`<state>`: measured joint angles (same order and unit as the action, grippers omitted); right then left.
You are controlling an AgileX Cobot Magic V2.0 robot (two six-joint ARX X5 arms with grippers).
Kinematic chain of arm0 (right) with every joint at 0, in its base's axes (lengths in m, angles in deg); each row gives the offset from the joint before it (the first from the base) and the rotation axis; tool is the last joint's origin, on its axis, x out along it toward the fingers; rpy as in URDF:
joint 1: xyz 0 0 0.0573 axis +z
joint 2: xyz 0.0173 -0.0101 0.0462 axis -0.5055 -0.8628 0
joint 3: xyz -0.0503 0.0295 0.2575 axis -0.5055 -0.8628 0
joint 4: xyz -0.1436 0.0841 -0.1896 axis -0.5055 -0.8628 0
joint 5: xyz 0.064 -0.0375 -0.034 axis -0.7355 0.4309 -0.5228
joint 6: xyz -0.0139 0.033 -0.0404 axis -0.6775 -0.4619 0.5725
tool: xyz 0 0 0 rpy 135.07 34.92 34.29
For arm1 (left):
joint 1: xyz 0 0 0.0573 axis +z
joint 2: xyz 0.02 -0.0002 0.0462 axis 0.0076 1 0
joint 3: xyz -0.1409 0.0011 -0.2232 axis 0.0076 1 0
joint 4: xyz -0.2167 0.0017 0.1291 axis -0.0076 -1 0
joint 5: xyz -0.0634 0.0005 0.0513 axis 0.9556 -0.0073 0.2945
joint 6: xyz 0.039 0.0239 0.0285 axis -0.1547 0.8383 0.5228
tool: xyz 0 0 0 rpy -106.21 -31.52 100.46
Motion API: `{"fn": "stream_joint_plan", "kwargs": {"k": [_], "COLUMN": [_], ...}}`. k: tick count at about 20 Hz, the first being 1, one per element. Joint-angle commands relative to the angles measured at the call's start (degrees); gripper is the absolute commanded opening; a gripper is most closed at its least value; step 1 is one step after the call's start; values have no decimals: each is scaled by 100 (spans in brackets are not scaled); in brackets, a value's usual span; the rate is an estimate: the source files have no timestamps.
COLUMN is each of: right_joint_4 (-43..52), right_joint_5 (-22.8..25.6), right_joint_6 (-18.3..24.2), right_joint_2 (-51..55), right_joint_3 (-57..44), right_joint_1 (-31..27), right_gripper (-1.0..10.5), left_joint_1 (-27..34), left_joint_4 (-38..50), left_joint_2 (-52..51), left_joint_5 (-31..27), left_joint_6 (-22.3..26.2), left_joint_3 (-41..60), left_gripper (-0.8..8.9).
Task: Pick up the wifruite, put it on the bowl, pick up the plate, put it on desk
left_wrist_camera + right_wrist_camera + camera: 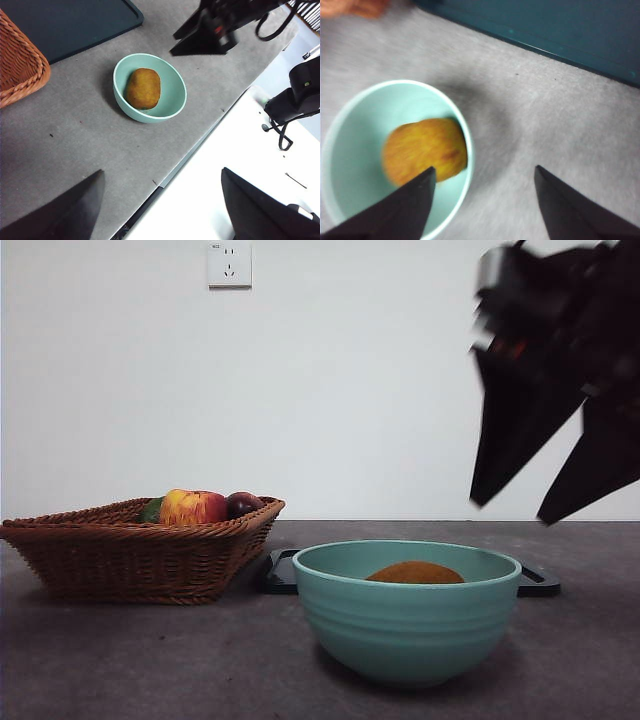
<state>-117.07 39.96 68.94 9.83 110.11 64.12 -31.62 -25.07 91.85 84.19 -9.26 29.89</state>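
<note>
The brown fuzzy wifruite (415, 572) lies inside the mint-teal bowl (405, 630), which stands on the desk (150, 660). A dark teal flat plate (280, 575) lies on the desk just behind the bowl. My right gripper (512, 512) hangs open and empty in the air above and to the right of the bowl. Its wrist view shows the wifruite (425, 150), the bowl (350, 130) and the plate (560, 30) beyond the gripper (484, 169). My left gripper (161, 171) is open and empty, high over the desk's near edge, looking down on the bowl (172, 82) and the wifruite (143, 88).
A brown wicker basket (130, 550) stands at the left with a red-yellow apple (192, 507) and a dark purple fruit (243, 504) in it. The basket (20, 65) lies next to the plate (65, 25). A wall socket (229, 263) is on the back wall.
</note>
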Motion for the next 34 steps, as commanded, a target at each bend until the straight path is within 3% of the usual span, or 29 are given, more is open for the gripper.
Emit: {"fn": "stream_joint_plan", "kwargs": {"k": [1,4,12,15,22,26,34], "right_joint_4": [262,551,955,1088,1113,1038,1139], "right_joint_5": [271,658,680,638,645,643,623], "right_joint_6": [-162,-203,-227,-221,-120,96,448], "right_joint_2": [-356,-697,-1274,-1266,-1051,-1058,-1526], "right_joint_3": [20,20,20,20,280,706,1447], "right_joint_1": [273,485,555,566,568,337,-813], "right_gripper": [257,197,132,6,7,6,6], "left_joint_1": [-22,-22,-22,-22,-22,-22,-22], "left_joint_4": [68,68,68,68,68,66,63], "left_joint_2": [31,31,31,31,31,31,31], "left_joint_5": [28,26,26,26,26,26,26], "left_joint_6": [28,33,72,72,72,72,70], "left_joint_3": [-55,-55,-55,-55,-55,-55,-55], "left_gripper": [372,372,372,372,372,372,372]}}
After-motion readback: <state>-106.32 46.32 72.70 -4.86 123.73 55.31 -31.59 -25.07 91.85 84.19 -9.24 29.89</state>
